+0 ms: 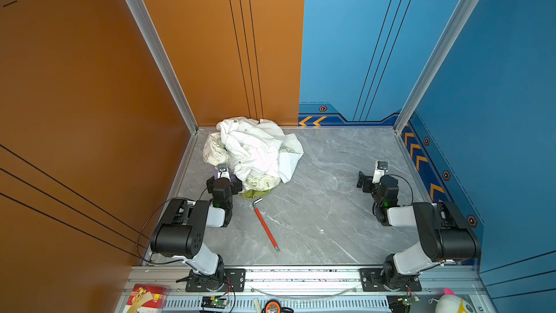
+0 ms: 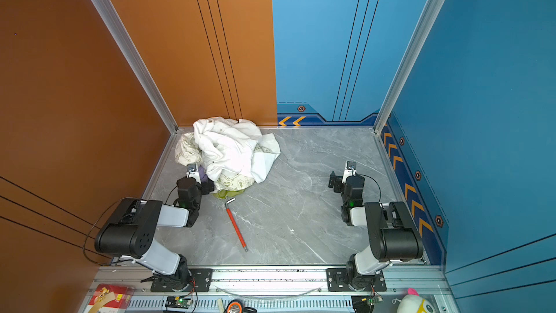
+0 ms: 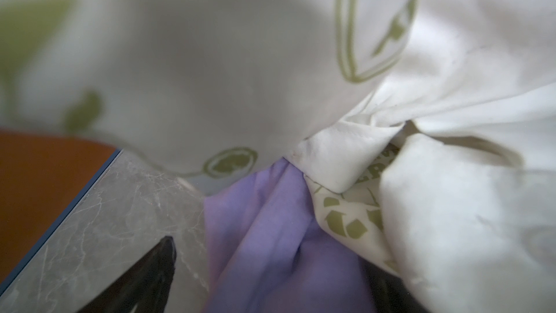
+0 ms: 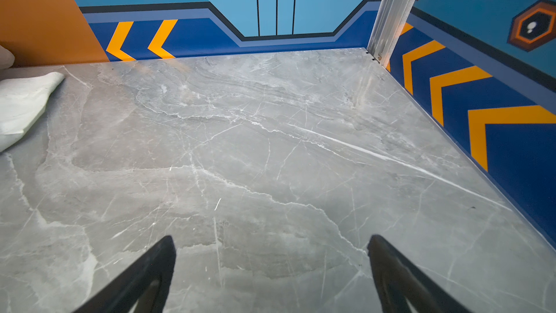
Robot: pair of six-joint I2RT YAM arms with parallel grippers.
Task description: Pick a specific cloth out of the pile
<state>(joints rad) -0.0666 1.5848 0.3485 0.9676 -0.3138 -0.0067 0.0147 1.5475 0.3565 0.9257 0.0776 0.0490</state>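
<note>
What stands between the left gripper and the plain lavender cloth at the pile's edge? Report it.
Nothing visible: the plain lavender cloth's exposed fold lies between the left gripper's open jaws. Its remainder runs under the cream green-printed fabric and the white shirt, which will likely drag on the pull.

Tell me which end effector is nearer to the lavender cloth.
Left. The left end effector is at the lavender cloth; the right end effector is far beyond the pile.

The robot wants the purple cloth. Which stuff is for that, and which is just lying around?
For the job: purple cloth, pile.
Lying about: hex key, plush toy, red box.
</note>
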